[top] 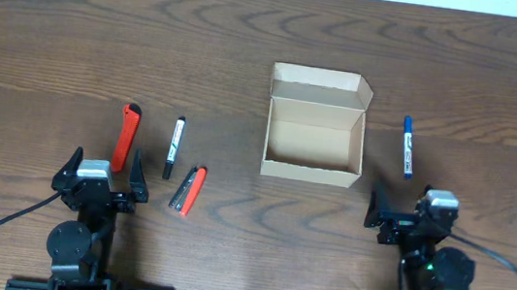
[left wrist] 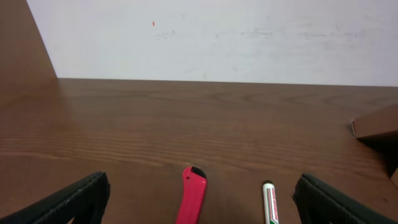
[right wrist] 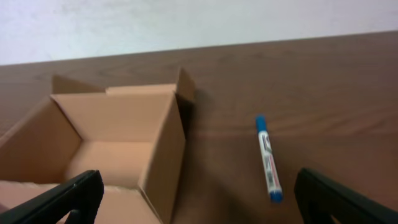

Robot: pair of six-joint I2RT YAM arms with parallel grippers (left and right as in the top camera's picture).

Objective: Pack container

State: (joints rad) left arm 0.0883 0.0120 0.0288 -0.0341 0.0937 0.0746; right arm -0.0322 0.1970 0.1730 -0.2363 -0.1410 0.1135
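Jaws: left gripper (top: 105, 161) and right gripper (right wrist: 199, 190) both stand wide, holding nothing.
Container (top: 312, 144): open, mid-table, ahead and to the left of my right jaws (the nearer arm).
Blue marker (top: 407, 147): just right of the container, straight ahead of my right jaws, long axis pointing away from me.

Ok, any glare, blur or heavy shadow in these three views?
Overhead: sharp, evenly lit, no harsh glare on the table, only soft shade inside the box. Left wrist: claw fingers dark and soft at the lower corners, the red cutter clear. Right wrist: slightly soft overall; box shades the wood toward the blue marker.
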